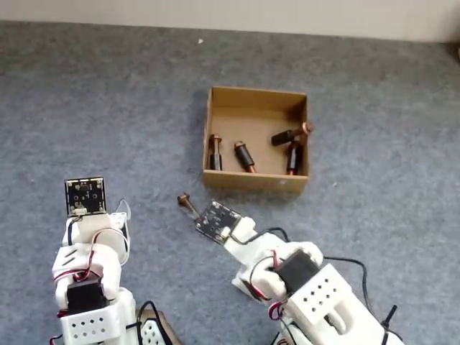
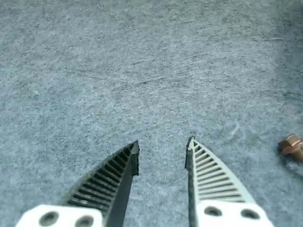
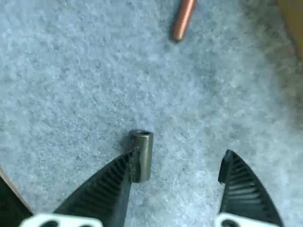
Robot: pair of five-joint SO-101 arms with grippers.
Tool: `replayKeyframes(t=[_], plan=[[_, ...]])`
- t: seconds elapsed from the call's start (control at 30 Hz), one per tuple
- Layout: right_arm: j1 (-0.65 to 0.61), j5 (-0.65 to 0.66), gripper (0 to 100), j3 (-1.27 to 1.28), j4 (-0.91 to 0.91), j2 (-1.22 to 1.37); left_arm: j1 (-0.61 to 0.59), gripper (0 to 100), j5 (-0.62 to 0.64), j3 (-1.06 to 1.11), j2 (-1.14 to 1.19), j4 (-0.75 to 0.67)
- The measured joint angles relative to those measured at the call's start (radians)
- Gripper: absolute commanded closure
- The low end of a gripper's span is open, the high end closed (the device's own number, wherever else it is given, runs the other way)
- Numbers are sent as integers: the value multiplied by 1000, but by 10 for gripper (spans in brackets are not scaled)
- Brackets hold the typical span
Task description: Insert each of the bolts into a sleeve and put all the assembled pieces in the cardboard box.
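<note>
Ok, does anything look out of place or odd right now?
One bolt and one sleeve lie apart on the carpet, outside the cardboard box, not yet joined. The sleeve lies off-centre, beside one of the right gripper's fingers. Nothing looks damaged.

left gripper parted, right gripper spread wider

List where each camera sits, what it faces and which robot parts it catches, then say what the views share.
High view: fixed above the table, facing down on the cardboard box, a loose bolt, the left arm and right arm.
Left wrist view: on the left arm, looking past its open left gripper at the grey table.
Right wrist view: on the right arm, looking past its open right gripper at a sleeve touching one finger.
Shared: the loose bolt shows in all three.
</note>
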Motion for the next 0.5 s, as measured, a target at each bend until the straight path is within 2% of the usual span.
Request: replayKeyframes(t=[0.2, 0.4, 0.5], plan=[[-55, 0, 746, 103, -83, 43, 0, 811, 0, 0, 0, 0], [-149, -9, 746, 107, -181, 236, 0, 811, 0, 0, 0, 0], [-157, -37, 746, 107, -241, 350, 0, 811, 0, 0, 0, 0]])
